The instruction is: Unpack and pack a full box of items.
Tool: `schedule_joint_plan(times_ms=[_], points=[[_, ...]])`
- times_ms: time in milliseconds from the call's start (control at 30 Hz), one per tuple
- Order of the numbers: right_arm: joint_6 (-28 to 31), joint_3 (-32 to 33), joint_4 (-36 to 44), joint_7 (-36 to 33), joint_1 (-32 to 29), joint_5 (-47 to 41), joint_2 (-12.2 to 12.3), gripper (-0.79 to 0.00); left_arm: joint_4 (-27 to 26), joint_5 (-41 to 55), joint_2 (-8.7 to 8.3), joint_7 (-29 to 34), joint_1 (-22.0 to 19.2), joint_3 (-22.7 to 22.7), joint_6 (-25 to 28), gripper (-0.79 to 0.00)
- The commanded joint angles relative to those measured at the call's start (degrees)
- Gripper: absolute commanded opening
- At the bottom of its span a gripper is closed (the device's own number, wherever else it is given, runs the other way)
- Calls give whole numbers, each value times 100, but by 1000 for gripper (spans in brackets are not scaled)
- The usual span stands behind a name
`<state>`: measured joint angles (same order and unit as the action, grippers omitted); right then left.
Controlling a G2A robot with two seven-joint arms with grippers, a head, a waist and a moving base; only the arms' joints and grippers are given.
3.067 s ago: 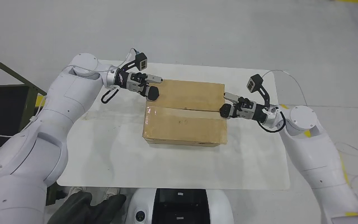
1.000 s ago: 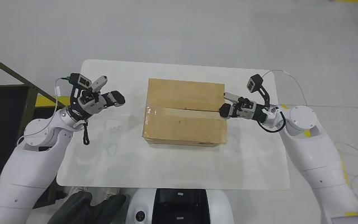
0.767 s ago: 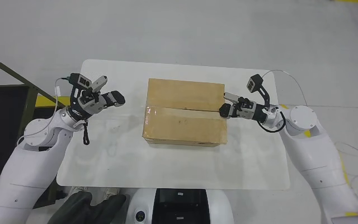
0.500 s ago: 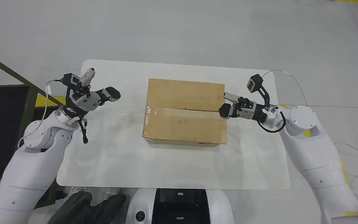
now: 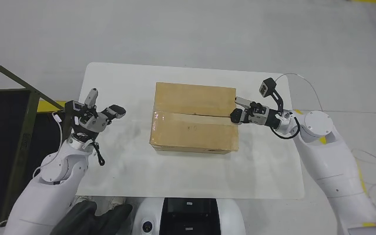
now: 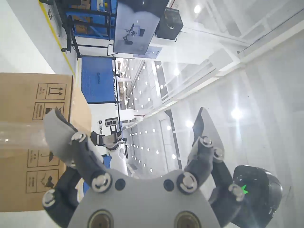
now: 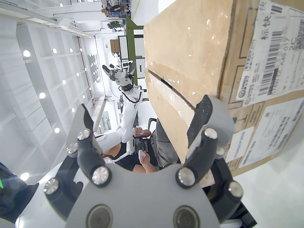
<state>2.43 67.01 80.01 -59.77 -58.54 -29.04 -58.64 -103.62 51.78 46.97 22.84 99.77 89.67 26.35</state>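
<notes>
Left gripper (image 5: 104, 104) spread wide, nothing between its fingers. I see it over the left part of the white table (image 5: 265, 171), well apart from the box and tipped upward. From its own wrist camera, both fingers (image 6: 57, 129) stand far apart, with the left end of the box beyond one of them.

Box (image 5: 194, 117): brown cardboard, middle of the table, long side running left to right. Top flaps shut. Seam (image 5: 194, 115) runs along the length, with glossy clear tape over it. Printed handling marks on the left end (image 6: 47, 100).

Right gripper (image 5: 236, 109) open as well, holding nothing. It sits at the right end of the box, level with the seam. In the right wrist camera, one finger (image 7: 204, 117) is at the top edge of the box where the seam ends; I cannot tell whether it touches the cardboard. The other finger is out in the air, clear of the box. White shipping label (image 7: 273, 55) is stuck on that right end face, just beside the finger.
</notes>
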Motion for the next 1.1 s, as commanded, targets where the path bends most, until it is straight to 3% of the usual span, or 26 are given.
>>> schedule_joint_plan(times_ms=[0, 167, 667, 833, 1067], points=[[0, 0, 0, 0, 0, 0, 0, 0, -34, -104, 43, -157, 94, -105, 149, 0], [0, 0, 0, 0, 0, 0, 0, 0, -28, -554, 158, -748, 232, -239, 706, 0], [0, 0, 0, 0, 0, 0, 0, 0, -65, -453, 177, -789, 223, -203, 679, 0], [0, 0, 0, 0, 0, 0, 0, 0, -72, -278, 262, -940, 482, -140, 1004, 0], [0, 0, 0, 0, 0, 0, 0, 0, 98, -840, 406, -1124, 753, -586, 1210, 0]])
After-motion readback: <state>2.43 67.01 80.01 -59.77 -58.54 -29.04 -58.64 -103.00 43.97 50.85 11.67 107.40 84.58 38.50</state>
